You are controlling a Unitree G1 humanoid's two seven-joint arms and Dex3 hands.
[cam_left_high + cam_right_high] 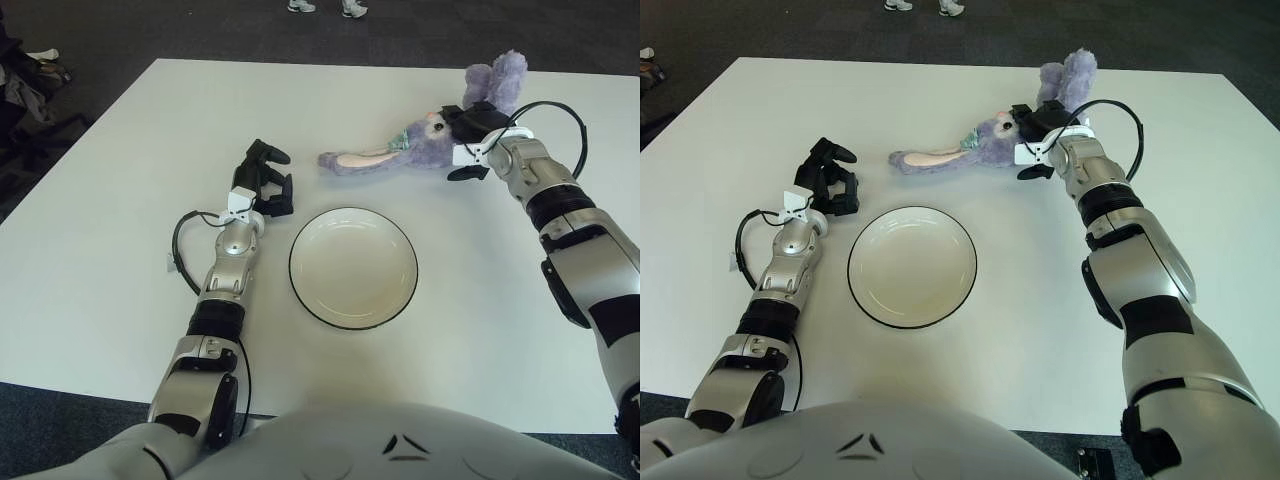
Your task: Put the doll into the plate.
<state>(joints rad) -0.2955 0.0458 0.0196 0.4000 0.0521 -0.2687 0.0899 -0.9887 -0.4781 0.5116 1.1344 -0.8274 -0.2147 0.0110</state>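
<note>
The doll [440, 135] is a purple plush rabbit with long pink-lined ears. It lies on its side on the white table [120, 260] at the back right, ears pointing left. My right hand [478, 135] is on the doll's body, its black fingers still open around it. The plate [353, 267] is white with a dark rim and stands empty in the middle of the table, in front of the doll. My left hand [265, 175] shows just left of the plate's far edge, fingers nearly closed and holding nothing.
The table's far edge runs just behind the doll. Dark carpet [400, 30] lies beyond, with a person's shoes [326, 7] at the top. Clutter [30, 85] sits off the table's left side.
</note>
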